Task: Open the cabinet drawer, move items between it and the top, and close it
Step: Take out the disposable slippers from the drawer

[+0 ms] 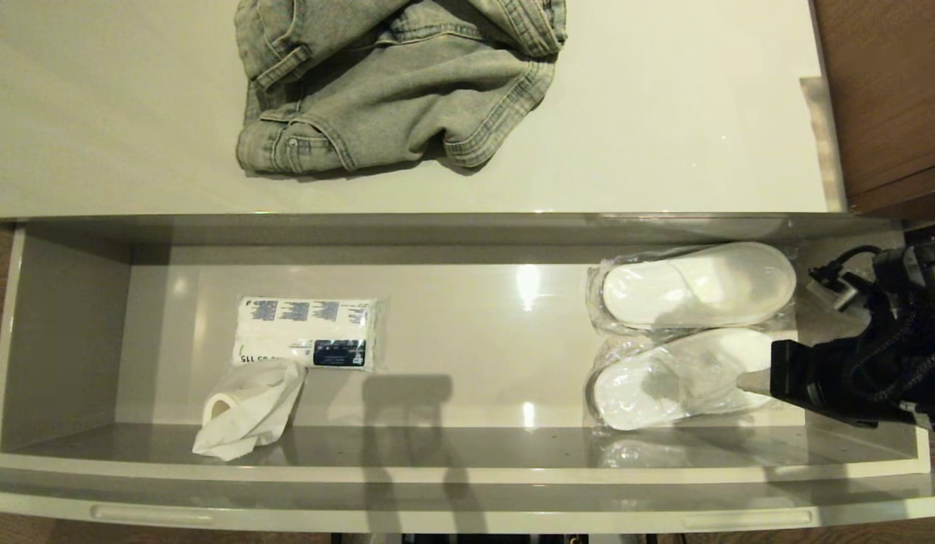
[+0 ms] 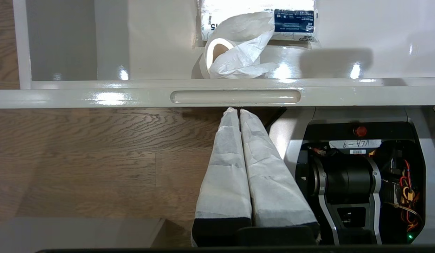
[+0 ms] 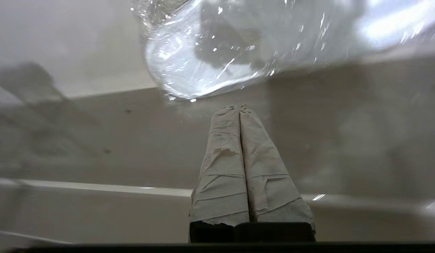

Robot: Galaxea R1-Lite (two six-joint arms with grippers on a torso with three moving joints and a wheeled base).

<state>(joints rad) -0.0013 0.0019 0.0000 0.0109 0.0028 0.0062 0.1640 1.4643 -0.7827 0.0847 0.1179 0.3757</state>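
Observation:
The drawer [image 1: 67,332] stands pulled out below the glossy off-white top [image 1: 664,136]. Two bagged white slipper packs lie side by side at its right end, the far pack [image 1: 698,285] and the near pack [image 1: 675,381]. My right gripper [image 1: 742,381] is shut and empty inside the drawer, its tip over the near pack's right end. In the right wrist view the near pack [image 3: 210,59] shows just beyond the gripper [image 3: 237,107]. My left gripper [image 2: 235,110] is shut and parked below the drawer front [image 2: 235,96], out of the head view.
A blue-printed tissue pack [image 1: 305,331] and a partly unrolled toilet paper roll [image 1: 248,408] lie in the drawer's left half. A folded denim garment [image 1: 399,75] lies on the top. Brown wooden furniture [image 1: 890,98] stands at the right.

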